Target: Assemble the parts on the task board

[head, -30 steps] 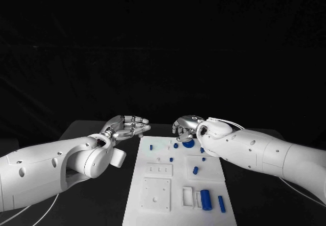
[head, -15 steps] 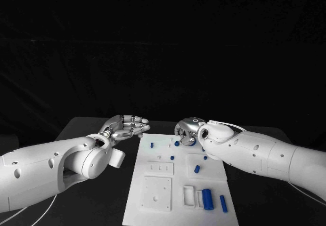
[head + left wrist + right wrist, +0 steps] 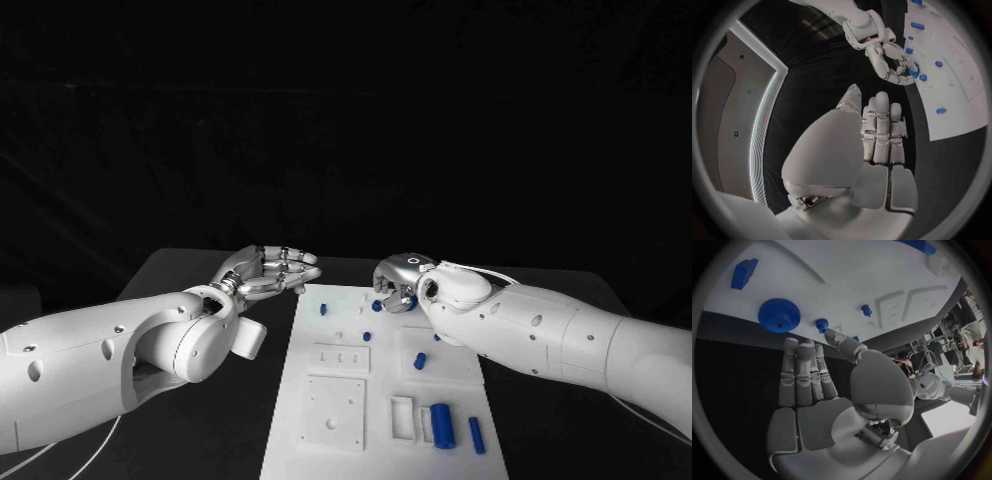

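The white task board [image 3: 335,400] is laid lengthwise away from the robot on the black table [image 3: 202,290]. The left hand [image 3: 267,270] is held empty with fingers apart beside the board's far corner. The right hand [image 3: 400,280] is likewise spread with nothing grasped, over a blue gear [image 3: 779,315].

The right hand [image 3: 400,281] has been drawn slightly toward the frame's lower centre, apparently covering more blue parts [image 3: 379,305].

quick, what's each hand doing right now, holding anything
Left hand: open, fingers straight, holds nothing, beside the task board.
Right hand: open, holds nothing, over the board's far end near the large blue gear.
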Controlling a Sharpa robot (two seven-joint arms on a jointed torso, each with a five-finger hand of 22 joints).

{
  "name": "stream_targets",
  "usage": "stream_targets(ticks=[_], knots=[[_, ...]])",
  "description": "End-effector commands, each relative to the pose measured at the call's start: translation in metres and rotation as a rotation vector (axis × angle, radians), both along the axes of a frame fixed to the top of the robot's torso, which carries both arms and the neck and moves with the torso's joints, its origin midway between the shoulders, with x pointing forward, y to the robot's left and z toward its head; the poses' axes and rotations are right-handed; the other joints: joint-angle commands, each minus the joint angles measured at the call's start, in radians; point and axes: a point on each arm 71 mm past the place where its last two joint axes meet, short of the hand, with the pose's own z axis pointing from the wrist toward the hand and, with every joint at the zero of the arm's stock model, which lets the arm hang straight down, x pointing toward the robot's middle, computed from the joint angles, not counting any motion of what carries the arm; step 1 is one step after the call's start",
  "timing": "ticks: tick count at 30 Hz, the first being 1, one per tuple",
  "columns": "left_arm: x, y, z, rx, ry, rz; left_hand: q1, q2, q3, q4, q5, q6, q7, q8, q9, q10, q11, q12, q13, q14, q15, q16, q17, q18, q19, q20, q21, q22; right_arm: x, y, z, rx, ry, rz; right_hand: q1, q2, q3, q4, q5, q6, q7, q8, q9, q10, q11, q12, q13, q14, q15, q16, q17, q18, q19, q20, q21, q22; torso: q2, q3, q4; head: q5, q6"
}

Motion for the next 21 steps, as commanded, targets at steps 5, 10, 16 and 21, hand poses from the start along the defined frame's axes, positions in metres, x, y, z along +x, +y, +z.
stream_targets(ticks=[5, 10, 16, 21], knots=[[-0.002, -0.001, 0.005, -0.002, -0.021, -0.019, -0.006, -0.004, -0.002, 0.001, 0.004, 0.006, 0.0, -0.004, 0.002, 0.001, 0.005, -0.005, 0.002, 0.003, 0.003, -0.007, -0.002, -0.01, -0.006, -0.007, -0.007, -0.002, 0.001, 0.001, 0.001, -0.001, -0.024, -0.01, -0.002, 0.0, 0.017, 0.001, -0.023, 0.003, 0.001, -0.002, -0.003, 0.014, 0.002, -0.014, -0.018, -0.005, 0.005, 0.008, -0.006, 0.013, 0.001, 0.007, -0.005, 0.017, 0.009, -0.0025, 0.0058, 0.001, 0.002], [-0.002, -0.002, 0.008, -0.002, -0.029, -0.022, -0.006, -0.004, -0.002, 0.001, 0.004, 0.006, 0.0, -0.004, 0.002, 0.001, 0.005, -0.005, 0.002, 0.004, 0.003, -0.007, -0.002, -0.011, -0.006, -0.008, -0.007, -0.002, -0.001, 0.004, -0.005, -0.001, -0.012, -0.006, -0.003, 0.004, 0.021, 0.002, -0.026, 0.008, 0.0, -0.002, -0.005, 0.03, -0.002, -0.015, -0.024, -0.003, 0.002, 0.012, -0.009, 0.013, 0.005, 0.006, -0.003, 0.017, 0.015, -0.0044, 0.0063, 0.002, 0.003], [-0.003, -0.002, 0.011, -0.002, -0.033, -0.026, -0.006, -0.004, -0.002, 0.001, 0.004, 0.006, 0.0, -0.005, 0.002, 0.001, 0.005, -0.006, 0.003, 0.004, 0.003, -0.008, -0.003, -0.011, -0.005, -0.008, -0.007, -0.003, -0.001, 0.004, -0.008, -0.001, -0.005, -0.005, -0.002, 0.006, 0.026, 0.002, -0.029, 0.011, -0.001, -0.003, -0.007, 0.042, -0.005, -0.014, -0.028, -0.003, -0.001, 0.014, -0.011, 0.013, 0.006, 0.005, -0.003, 0.017, 0.021, -0.0051, 0.0074, 0.003, 0.004], [-0.003, -0.003, 0.012, -0.002, -0.035, -0.027, -0.006, -0.005, -0.002, 0.001, 0.004, 0.006, 0.0, -0.005, 0.003, 0.001, 0.005, -0.007, 0.003, 0.005, 0.003, -0.009, -0.004, -0.012, -0.005, -0.009, -0.007, -0.003, -0.001, 0.004, -0.009, -0.006, 0.0, -0.007, -0.004, 0.007, 0.027, 0.002, -0.029, 0.012, -0.001, -0.003, -0.008, 0.046, -0.006, -0.014, -0.029, -0.002, -0.002, 0.015, -0.012, 0.013, 0.006, 0.005, -0.003, 0.017, 0.023, -0.0054, 0.0079, 0.004, 0.001]])
